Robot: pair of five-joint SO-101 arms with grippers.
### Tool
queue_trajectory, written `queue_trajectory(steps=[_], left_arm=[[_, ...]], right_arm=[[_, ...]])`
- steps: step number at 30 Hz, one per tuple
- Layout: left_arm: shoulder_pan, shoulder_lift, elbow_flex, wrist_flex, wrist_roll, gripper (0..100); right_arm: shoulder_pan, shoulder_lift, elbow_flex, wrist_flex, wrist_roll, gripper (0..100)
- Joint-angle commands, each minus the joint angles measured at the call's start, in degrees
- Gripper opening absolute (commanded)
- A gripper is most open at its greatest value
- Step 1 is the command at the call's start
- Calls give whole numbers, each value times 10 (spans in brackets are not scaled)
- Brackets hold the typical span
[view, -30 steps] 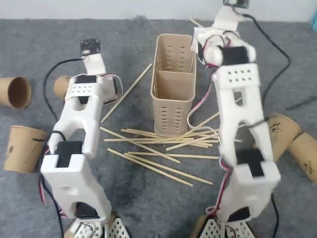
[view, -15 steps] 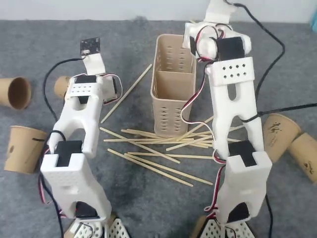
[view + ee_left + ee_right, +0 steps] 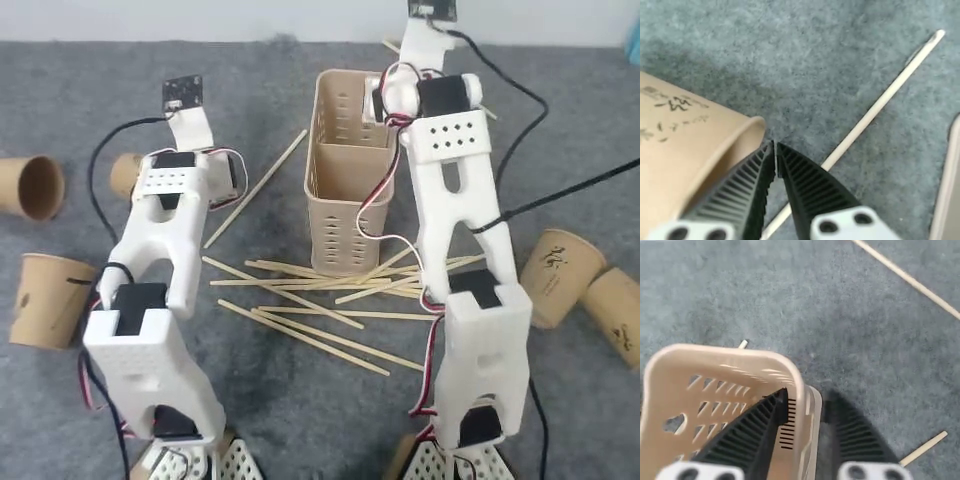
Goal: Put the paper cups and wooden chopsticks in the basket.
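The right arm (image 3: 455, 200) has swung in from the right and now lies stretched along the basket (image 3: 345, 235), its wrist at the far end. The left arm (image 3: 160, 250) has not moved in that time.

The tan basket stands upright on the grey tabletop (image 3: 250, 90), split into two compartments. The right claw (image 3: 807, 400) straddles its far side wall with fingers apart, one inside the far compartment and the other outside. The wall runs between them with a gap showing on the outer side. A chopstick end pokes out just beyond the rim.

The left claw (image 3: 775, 146) has its fingers together, gripping nothing. Its tips sit just beside the rim of a paper cup (image 3: 685, 150) lying on its side. A single chopstick (image 3: 880, 102) runs slantwise just past those tips.

Well behind the right claw, two more cups (image 3: 565, 275) (image 3: 612, 315) lie beside the arm. Two others (image 3: 30, 185) (image 3: 45, 300) lie out to the left claw's side.
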Motion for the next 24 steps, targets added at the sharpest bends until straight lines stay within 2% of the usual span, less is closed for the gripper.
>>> queue_trajectory(steps=[1, 3, 6, 11, 20, 24], left_arm=[[4, -9, -15, -12, -1, 16], [4, -9, -15, -12, -1, 16], [4, -9, -15, -12, -1, 16], [4, -9, -15, -12, -1, 16], [1, -8, -14, -10, -1, 16], [-4, -9, -14, -10, -1, 16]], right_arm=[[7, -17, -23, 19, 21, 23], [23, -29, -24, 27, -1, 5], [56, -60, -23, 46, -80, 6], [81, -109, -23, 92, -171, 6], [89, -135, -23, 135, -191, 19], [117, -134, -20, 165, -191, 149]])
